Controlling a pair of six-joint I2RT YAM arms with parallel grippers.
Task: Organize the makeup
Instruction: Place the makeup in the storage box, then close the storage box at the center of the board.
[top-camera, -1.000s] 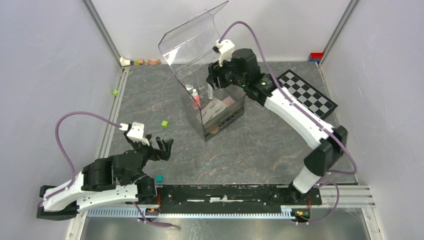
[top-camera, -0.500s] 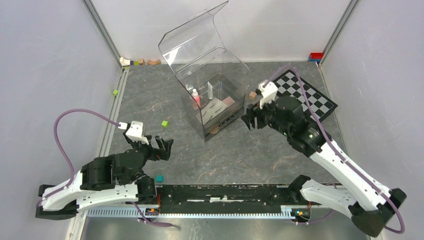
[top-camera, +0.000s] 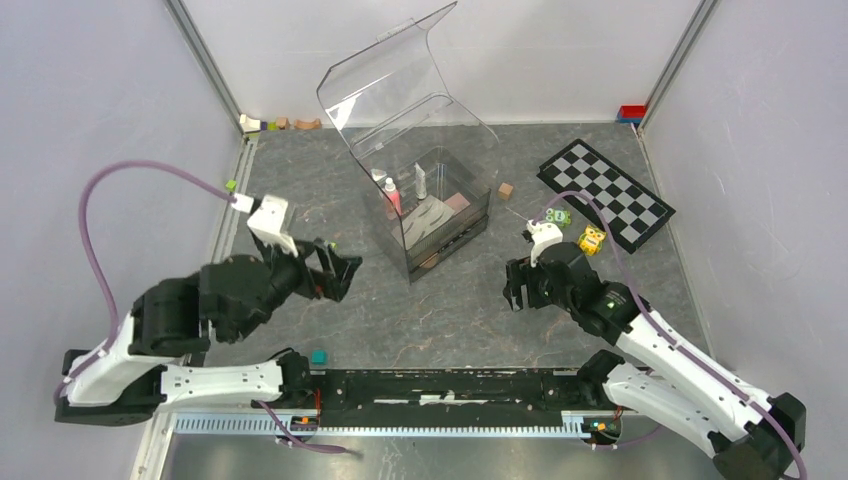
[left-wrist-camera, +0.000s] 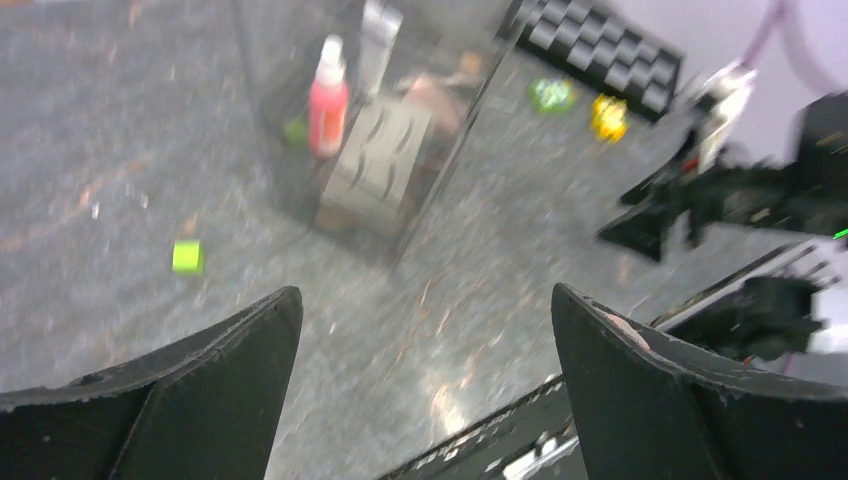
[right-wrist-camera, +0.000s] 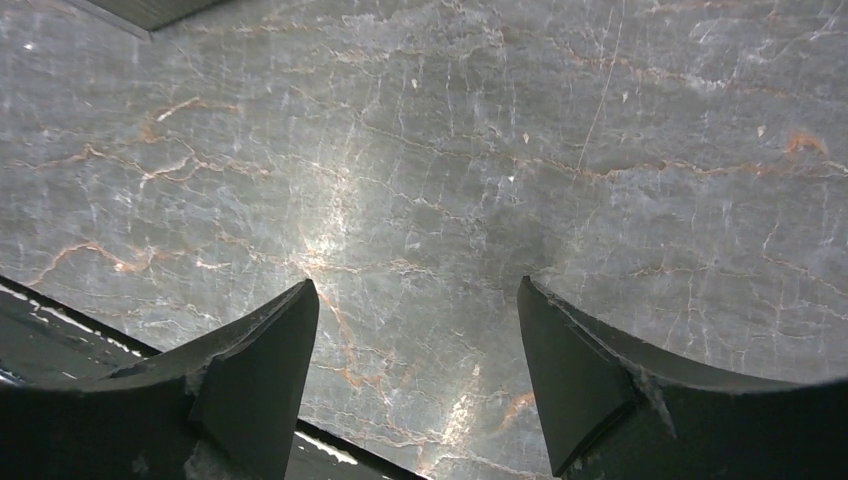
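Observation:
The makeup stands inside a clear organizer box (top-camera: 447, 250) in mid-table, with its lid (top-camera: 400, 90) tipped up behind. In it I see a pink tube (top-camera: 392, 197), a white eyebrow card (top-camera: 428, 218), a pale tube (top-camera: 420, 182) and a brown palette (top-camera: 458, 201). My left gripper (top-camera: 340, 272) hangs open left of the box, nothing between its fingers. The left wrist view, blurred, shows the left gripper (left-wrist-camera: 425, 292), the box (left-wrist-camera: 300, 190), the pink tube (left-wrist-camera: 328, 100) and the card (left-wrist-camera: 375, 165). My right gripper (top-camera: 515, 285) is open and empty right of the box; in the right wrist view the right gripper (right-wrist-camera: 417, 284) hangs over bare table.
A checkerboard (top-camera: 605, 195) lies back right, with a green figure (top-camera: 556, 216) and a yellow one (top-camera: 592, 240) beside it. A brown cube (top-camera: 506, 190) sits right of the box. A teal cube (top-camera: 319, 356) lies near the front rail. Small blocks (top-camera: 275, 124) line the back left corner.
My right arm has drawn back from over the box to the near right, and its jaws have spread wider. My left arm has risen and reached forward toward the box, still open.

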